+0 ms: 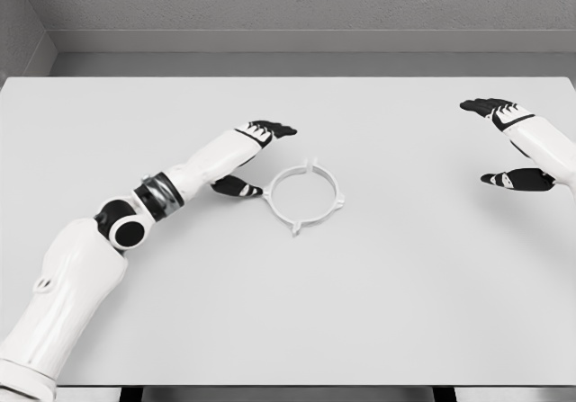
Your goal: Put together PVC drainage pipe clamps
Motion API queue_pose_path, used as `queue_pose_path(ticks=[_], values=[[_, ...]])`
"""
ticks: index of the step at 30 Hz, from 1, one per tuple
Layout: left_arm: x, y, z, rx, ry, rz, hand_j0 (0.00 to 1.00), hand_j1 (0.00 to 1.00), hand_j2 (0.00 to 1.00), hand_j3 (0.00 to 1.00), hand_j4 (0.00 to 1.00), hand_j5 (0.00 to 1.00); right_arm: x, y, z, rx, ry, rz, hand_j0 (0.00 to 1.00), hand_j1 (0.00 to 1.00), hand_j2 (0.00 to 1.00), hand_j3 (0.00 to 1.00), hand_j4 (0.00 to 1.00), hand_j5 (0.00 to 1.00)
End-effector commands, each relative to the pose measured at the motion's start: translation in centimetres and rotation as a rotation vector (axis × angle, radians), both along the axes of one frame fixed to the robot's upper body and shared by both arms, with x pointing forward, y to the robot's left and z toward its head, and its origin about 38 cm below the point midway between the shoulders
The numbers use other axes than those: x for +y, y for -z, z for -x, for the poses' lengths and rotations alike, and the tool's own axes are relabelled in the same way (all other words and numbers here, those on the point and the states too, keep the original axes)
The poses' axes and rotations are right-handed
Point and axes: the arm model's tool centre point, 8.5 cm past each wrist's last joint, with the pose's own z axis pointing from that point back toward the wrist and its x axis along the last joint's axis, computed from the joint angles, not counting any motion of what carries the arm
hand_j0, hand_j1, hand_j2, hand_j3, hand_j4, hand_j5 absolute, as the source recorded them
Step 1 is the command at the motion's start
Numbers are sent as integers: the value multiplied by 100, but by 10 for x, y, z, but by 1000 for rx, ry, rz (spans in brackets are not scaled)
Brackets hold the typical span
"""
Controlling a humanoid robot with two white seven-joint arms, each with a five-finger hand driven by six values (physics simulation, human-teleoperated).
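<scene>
A white ring-shaped pipe clamp (305, 194) with small tabs around its rim lies flat near the middle of the white table (288, 312). My left hand (255, 157) hovers just left of the ring, fingers spread, thumb tip close to the ring's left edge, holding nothing. My right hand (504, 143) is far off at the right side of the table, fingers extended and thumb apart, also empty.
The table's back edge stands a little away from a grey wall. My left forearm and elbow (135, 222) stretch across the table's left half.
</scene>
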Motion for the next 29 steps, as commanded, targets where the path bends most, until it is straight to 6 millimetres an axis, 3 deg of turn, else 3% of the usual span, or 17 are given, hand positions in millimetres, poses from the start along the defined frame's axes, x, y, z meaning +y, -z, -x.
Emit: queue_pose_path(ticks=[1,9,13,17,19,21,23,27,29], values=[[-2,0,0,-1,1,2,100,100,100,100,100,100,0,-1,0,-1,1,-6,100,100,100,100,100,100],[-6,0,0,-3,6,5,100,100,100,100,100,100,0,-1,0,-1,0,-5,100,100,100,100,100,100],[8,-6,-7,-10,-24,3,100,100,100,100,100,100,0,-1,0,0,1,-7,100,100,100,100,100,100],[72,-24,-19,-46,-128,-51,100,100,100,100,100,100,1,0,0,-1,-1,-8,100,100,100,100,100,100],[93,-34,-23,-66,-176,-45,100,100,100,100,100,100,1,0,0,0,0,-8,100,100,100,100,100,100],[143,-48,-22,-89,-249,-107,100,100,100,100,100,100,1,0,0,0,0,-8,100,100,100,100,100,100],[171,-58,-21,-107,-308,-111,100,100,100,100,100,100,1,0,0,1,0,-8,100,100,100,100,100,100],[208,-67,-20,-112,-390,-116,100,100,100,100,100,100,0,1,-1,3,2,-9,100,100,100,100,100,100],[215,-68,-19,-111,-407,-103,100,100,100,100,100,100,1,0,-1,1,1,-9,100,100,100,100,100,100]])
